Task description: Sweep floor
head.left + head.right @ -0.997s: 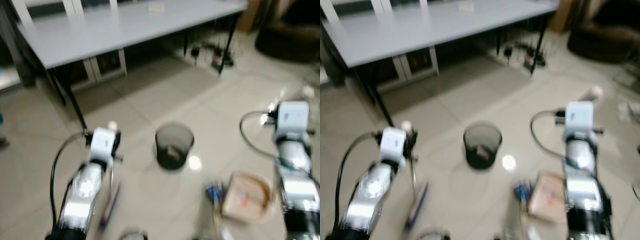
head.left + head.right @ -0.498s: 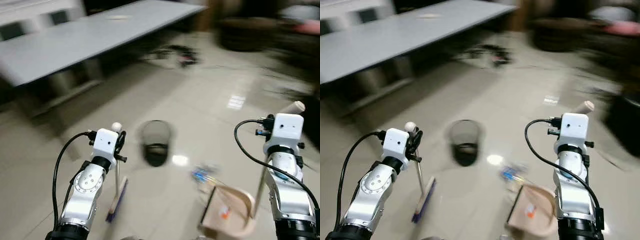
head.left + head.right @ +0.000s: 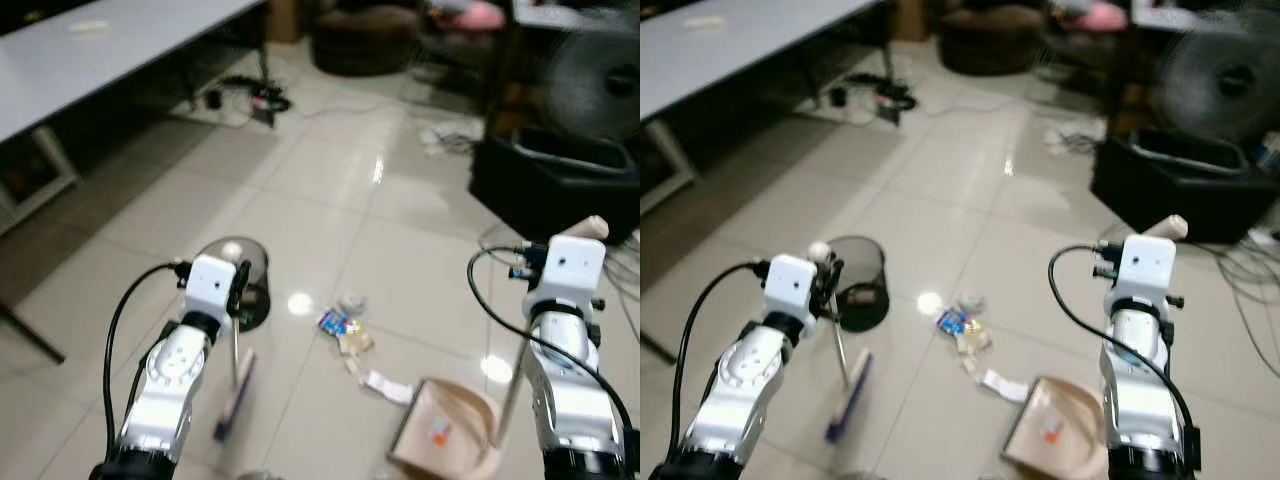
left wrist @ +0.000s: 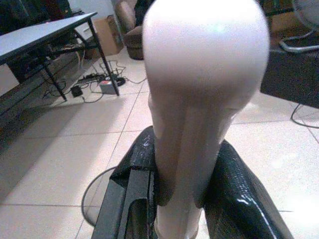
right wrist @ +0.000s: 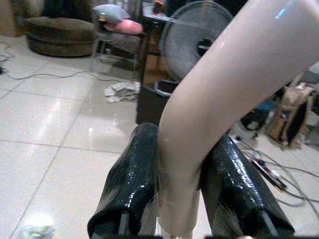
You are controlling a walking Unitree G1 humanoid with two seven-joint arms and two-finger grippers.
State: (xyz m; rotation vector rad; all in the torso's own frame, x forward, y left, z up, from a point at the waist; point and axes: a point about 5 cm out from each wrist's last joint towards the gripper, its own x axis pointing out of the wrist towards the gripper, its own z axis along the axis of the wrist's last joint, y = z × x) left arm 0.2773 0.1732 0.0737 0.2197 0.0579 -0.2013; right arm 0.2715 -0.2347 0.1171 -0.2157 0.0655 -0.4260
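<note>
1. The left end effector (image 4: 182, 199) is clamped tight on the broom handle (image 4: 199, 99). The black fingers (image 4: 130, 194) squeeze it from both sides just below the rounded knob, so there's plenty of leverage over the head.
2. The broom head (image 3: 235, 395) sits on the floor (image 3: 330, 200) just in front of the left arm, tilted a bit and pointing toward the mess. Looks like it's staged for a stroke, not mid-sweep.
3. The right end effector (image 5: 182, 199) is closed around the dustpan handle (image 5: 209, 99), gripping at the bend near the top. That keeps the pan upright without the robot having to crouch.
4. The dustpan (image 3: 445, 435) rests on the floor by the right arm, mouth facing the litter, with an orange scrap already inside.
5. The litter pile (image 3: 345, 335), a blue wrapper plus some white paper bits, lies between broom and pan, so a short push should feed it in.
6. A black mesh bin (image 3: 240, 285) stands just past the left wrist, handy for dumping.
7. The cables (image 3: 240, 95) under the desk (image 3: 90, 50) and the fan (image 3: 590, 70) are well apart from the pile, so no snag risk I'd guess.
</note>
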